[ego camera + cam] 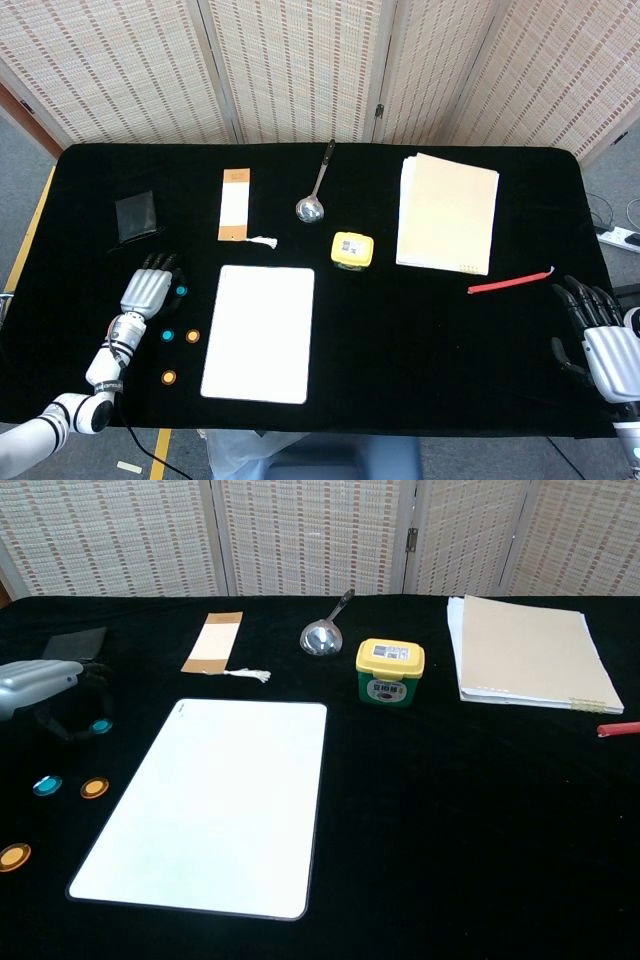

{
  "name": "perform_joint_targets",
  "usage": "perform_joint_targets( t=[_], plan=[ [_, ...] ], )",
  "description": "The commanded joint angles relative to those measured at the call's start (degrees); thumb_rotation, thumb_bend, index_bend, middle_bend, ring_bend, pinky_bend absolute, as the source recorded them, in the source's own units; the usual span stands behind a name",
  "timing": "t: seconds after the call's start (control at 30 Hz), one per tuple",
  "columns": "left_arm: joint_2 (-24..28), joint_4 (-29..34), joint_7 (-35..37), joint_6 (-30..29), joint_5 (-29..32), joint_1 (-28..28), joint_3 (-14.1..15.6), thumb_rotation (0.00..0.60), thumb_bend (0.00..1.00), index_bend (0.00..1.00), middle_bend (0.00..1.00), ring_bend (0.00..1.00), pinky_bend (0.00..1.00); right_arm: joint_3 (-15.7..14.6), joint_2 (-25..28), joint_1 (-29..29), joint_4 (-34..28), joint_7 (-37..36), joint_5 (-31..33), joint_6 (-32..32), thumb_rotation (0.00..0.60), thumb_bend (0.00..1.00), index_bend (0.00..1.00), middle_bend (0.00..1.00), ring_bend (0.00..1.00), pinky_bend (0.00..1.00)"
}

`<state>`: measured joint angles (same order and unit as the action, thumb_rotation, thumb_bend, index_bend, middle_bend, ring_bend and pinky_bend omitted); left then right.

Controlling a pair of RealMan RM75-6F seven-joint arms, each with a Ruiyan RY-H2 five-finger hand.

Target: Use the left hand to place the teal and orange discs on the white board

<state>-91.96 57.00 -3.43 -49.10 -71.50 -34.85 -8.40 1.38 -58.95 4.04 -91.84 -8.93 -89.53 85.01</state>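
Head view: a black cloth table (400, 320) before woven screens carries the flat white board (260, 332). The left hand (148, 289), fingers curled beside a teal disc (181, 291), holds nothing visible; the right hand (598, 340) hovers spread. Chest view: 2 teal, 2 orange discs (94, 788) lie off-board.

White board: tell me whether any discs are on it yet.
None: the white board is bare. Teal discs and orange discs lie on black cloth left of it.

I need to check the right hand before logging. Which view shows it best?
The head view: the right hand shows at the lower right edge, fingers apart, holding nothing, near the red pen. The chest view does not show it at all.
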Motion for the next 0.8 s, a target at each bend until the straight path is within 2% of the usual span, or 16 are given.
perform_joint_targets(
  t=[0.03,0.8],
  plan=[
    [-0.38,-0.55,-0.04,0.05,0.04,-0.19,0.07,0.6,0.43,0.42,0.13,0.0,0.0,-0.01,0.0,-0.06,-0.06,0.05,0.04,0.02,0.6,0.53,0.0,0.0,0.01,0.0],
    [-3.18,-5.37,1.68,0.09,0.07,-0.5,0.49,0.6,0.43,0.47,0.13,0.0,0.0,0.22,0.06,-0.27,-0.32,0.02,0.68,-0.19,0.6,0.53,0.0,0.0,0.01,0.0]
  ],
)
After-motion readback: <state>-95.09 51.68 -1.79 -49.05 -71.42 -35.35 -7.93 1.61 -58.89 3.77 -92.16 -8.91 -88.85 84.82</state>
